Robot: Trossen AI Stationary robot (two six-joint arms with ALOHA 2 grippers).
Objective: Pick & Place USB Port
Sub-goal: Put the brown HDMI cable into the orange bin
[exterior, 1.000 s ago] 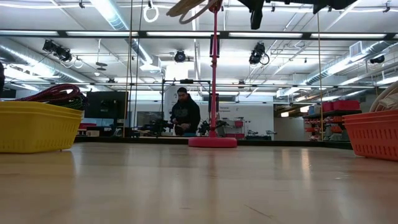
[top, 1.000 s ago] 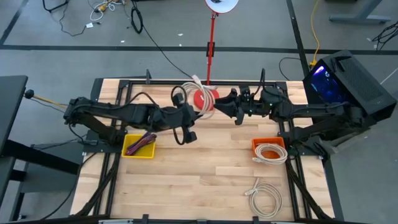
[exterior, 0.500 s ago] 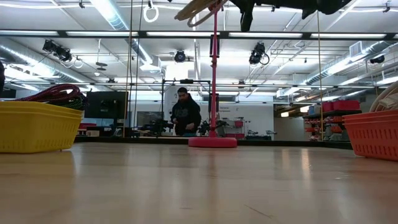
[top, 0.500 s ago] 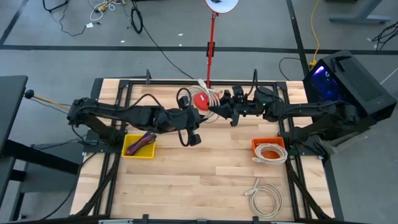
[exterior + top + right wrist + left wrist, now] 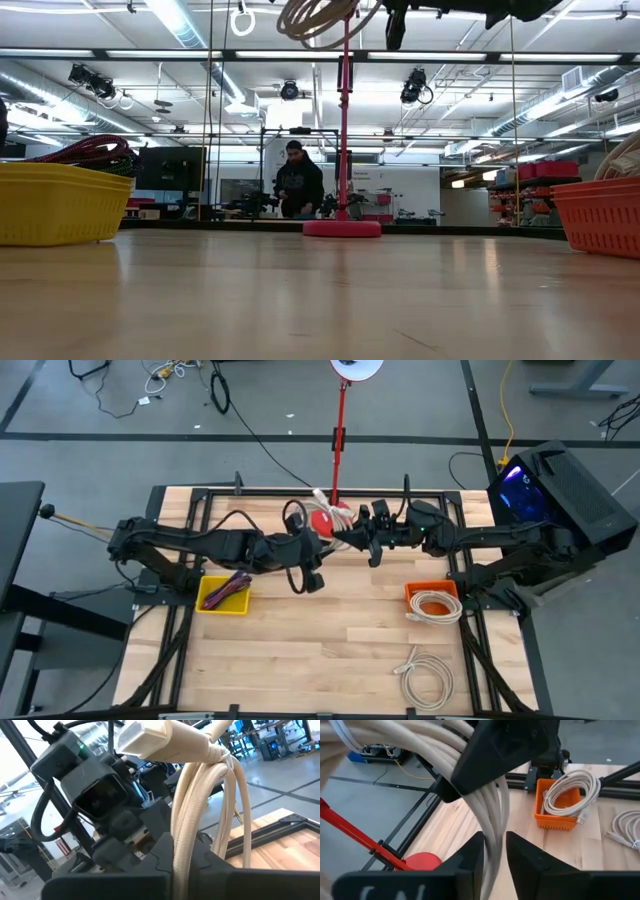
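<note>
Loose white cable coil (image 5: 426,678) is lying at the near edge of the table (image 5: 330,650). Further back, orange basket (image 5: 432,602) is holding another coil on the right, yellow basket (image 5: 224,594) is holding dark cables on the left. Beyond those, both arms are meeting mid-air by the red stand (image 5: 322,518). Right gripper (image 5: 343,537) is clamping tight on the cream cable bundle (image 5: 318,15), held high above the table. Left gripper (image 5: 312,531) is sitting partly open, fingers (image 5: 470,857) loosely straddling the same bundle. Person (image 5: 298,181) is standing far behind.
</note>
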